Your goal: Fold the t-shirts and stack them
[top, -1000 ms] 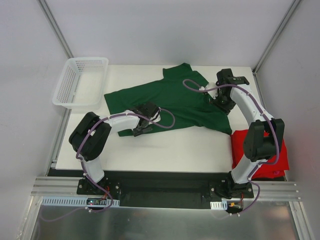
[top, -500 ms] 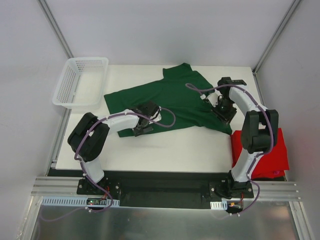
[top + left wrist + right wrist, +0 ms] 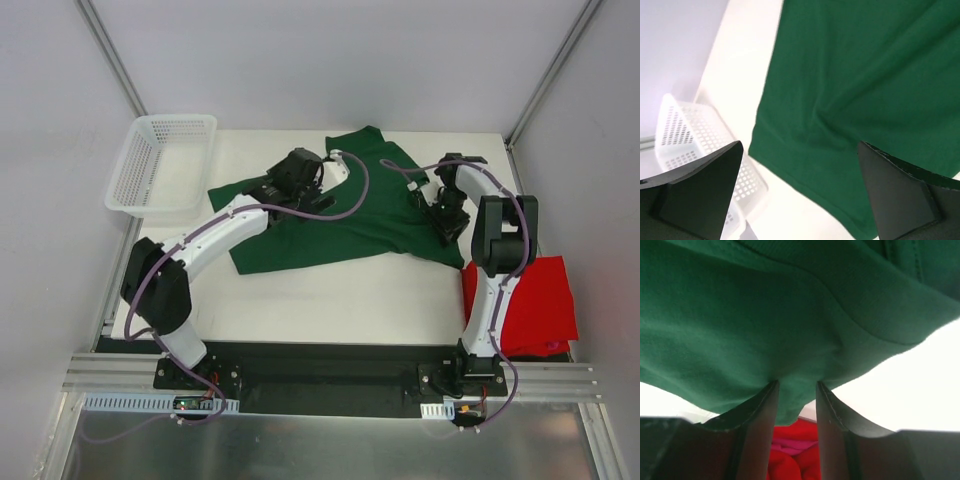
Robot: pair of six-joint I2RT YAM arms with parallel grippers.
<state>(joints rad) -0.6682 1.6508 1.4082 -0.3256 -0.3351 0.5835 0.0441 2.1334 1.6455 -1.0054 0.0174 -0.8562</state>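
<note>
Fingers (image 3: 760, 410) of the right gripper (image 3: 797, 385) are part open, low over the green shirt's (image 3: 350, 220) right edge. The left gripper (image 3: 800, 150) hangs with fingers spread wide over its left part. That shirt lies spread on the table (image 3: 330, 300), the red shirt (image 3: 530, 305) at the near right corner, a white basket (image 3: 160, 160) at the far left.

White arms (image 3: 215, 232) w/ black joints, purple cables (image 3: 365, 187), black fingers (image 3: 695, 190)
</note>
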